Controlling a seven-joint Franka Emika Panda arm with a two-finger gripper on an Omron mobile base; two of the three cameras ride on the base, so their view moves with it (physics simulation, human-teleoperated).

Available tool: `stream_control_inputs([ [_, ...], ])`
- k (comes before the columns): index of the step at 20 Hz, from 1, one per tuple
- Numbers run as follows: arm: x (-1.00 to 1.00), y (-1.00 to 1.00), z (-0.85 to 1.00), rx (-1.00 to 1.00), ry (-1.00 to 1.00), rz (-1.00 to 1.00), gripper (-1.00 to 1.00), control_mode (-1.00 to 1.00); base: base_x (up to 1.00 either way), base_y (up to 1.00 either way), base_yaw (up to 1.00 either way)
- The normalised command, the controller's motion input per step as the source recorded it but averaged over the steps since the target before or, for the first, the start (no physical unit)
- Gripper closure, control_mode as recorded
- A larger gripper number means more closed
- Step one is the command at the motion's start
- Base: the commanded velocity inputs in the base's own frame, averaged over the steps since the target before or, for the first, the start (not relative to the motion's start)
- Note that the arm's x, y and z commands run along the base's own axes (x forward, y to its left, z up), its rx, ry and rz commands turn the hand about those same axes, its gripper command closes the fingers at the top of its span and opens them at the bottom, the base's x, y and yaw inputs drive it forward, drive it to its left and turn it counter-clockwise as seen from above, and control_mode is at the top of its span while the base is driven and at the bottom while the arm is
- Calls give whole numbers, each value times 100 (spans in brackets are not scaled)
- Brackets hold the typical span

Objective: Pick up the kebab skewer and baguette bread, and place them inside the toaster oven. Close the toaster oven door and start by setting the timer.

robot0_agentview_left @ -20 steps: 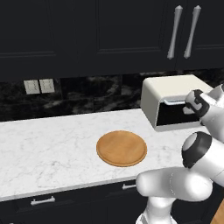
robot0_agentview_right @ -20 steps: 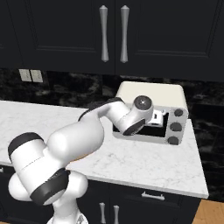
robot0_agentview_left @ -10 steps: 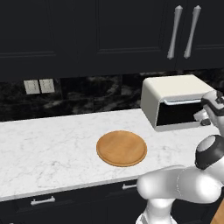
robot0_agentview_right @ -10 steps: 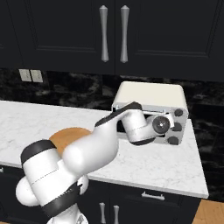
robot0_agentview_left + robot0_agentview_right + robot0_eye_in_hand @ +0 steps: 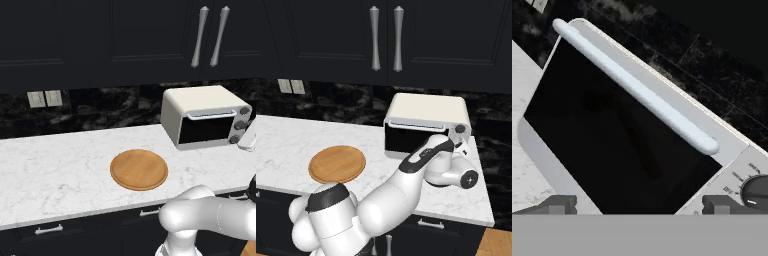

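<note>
The cream-white toaster oven [image 5: 200,102] [image 5: 428,107] stands at the back right of the counter. Its door [image 5: 205,130] [image 5: 612,135] is shut against the front, dark glass with the silver bar handle [image 5: 637,87] along its upper edge. My gripper [image 5: 639,205] is open, fingers spread wide with nothing between them, facing the door's lower part from close by. A grey knob [image 5: 757,192] sits near the right fingertip [image 5: 719,204]. My hand [image 5: 452,167] hangs before the oven's right front. The kebab skewer and the baguette bread are hidden; the glass is too dark to see through.
A round wooden plate [image 5: 139,169] [image 5: 337,163] lies bare on the white marble counter [image 5: 55,170], left of the oven. Dark cabinets with silver handles [image 5: 210,35] hang above. Three grey knobs [image 5: 241,125] line the oven's right front. My arm crosses the counter's front edge.
My hand has swung right across the oven front, from the door's middle to its knob side. The plate and the oven have not moved.
</note>
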Motion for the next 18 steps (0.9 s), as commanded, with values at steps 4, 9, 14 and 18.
stream_control_inputs([
  [4,3,-51,1,-20,-11,7,-100,-100,0,0,0],
  [9,19,-38,0,-20,0,2,-100,-100,0,0,0],
  [14,14,-4,-3,-17,-8,0,-100,-100,0,0,0],
  [18,8,22,-18,-11,-10,0,-100,-100,0,0,0],
])
